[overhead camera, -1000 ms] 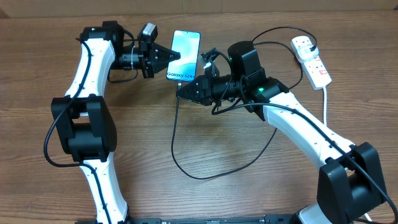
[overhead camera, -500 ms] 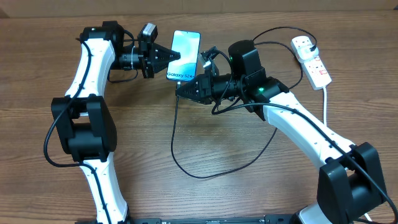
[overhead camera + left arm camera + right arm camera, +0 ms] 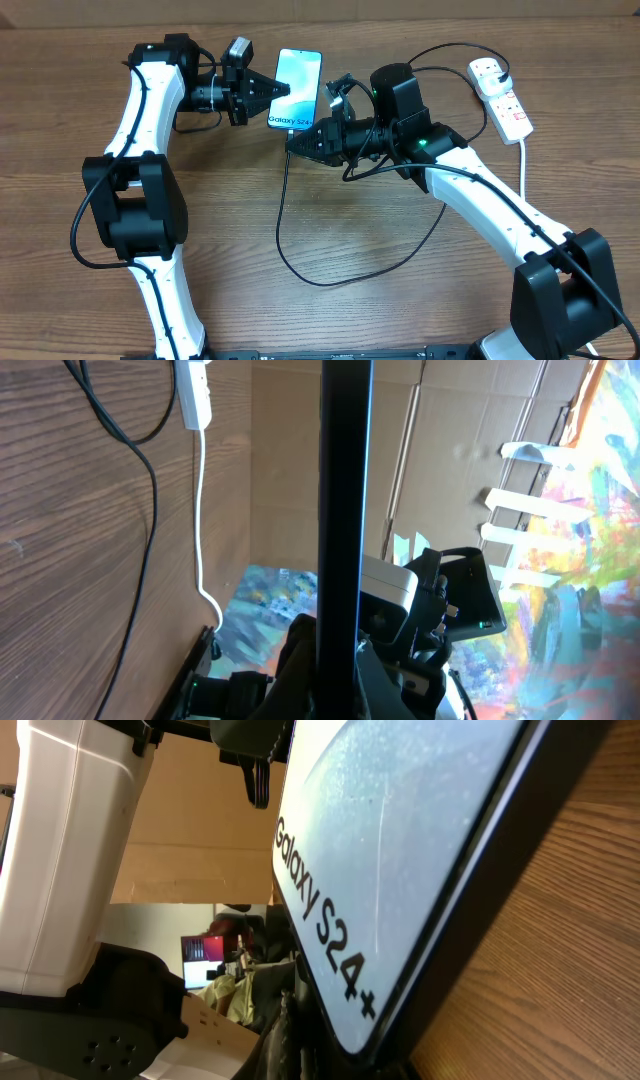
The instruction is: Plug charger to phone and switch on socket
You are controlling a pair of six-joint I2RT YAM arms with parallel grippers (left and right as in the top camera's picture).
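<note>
At the right gripper (image 3: pixel 297 144) the jaws are sitting closed. The long thin black charger cable (image 3: pixel 281 200) is running straight out of their tips, so they are reading as pinched on its connector end. The tip itself is showing between the fingers and the phone. These jaws are pressing in at the 6 o'clock end of the slim rectangular phone with the lit blue-teal screen (image 3: pixel 298 85). In the right wrist view that bottom corner (image 3: pixel 400 850) is filling the frame. Whether the connector is sitting in the port, I cannot tell.

At the left gripper (image 3: pixel 281 90) the jaws are closed too, meeting the phone's long side from 9 o'clock. The left wrist view is showing the phone edge-on, dead centre, so they are looking clamped on that side, steadying it.

Outward: the phone is being held up at 12 o'clock above the wood-grain worktop (image 3: pixel 400 310). The cable is looping down toward 6 o'clock, then climbing to 2 o'clock. There the white elongated power strip (image 3: pixel 510 105) is lying well apart from both grippers, with a white plug adapter (image 3: pixel 485 70) sitting at its far outlet.

Progress, as judged:
- The adapter end is appearing done.
- The phone end is being worked now.
- Switching on the strip is remaining, and the switch position is too small to read.
</note>
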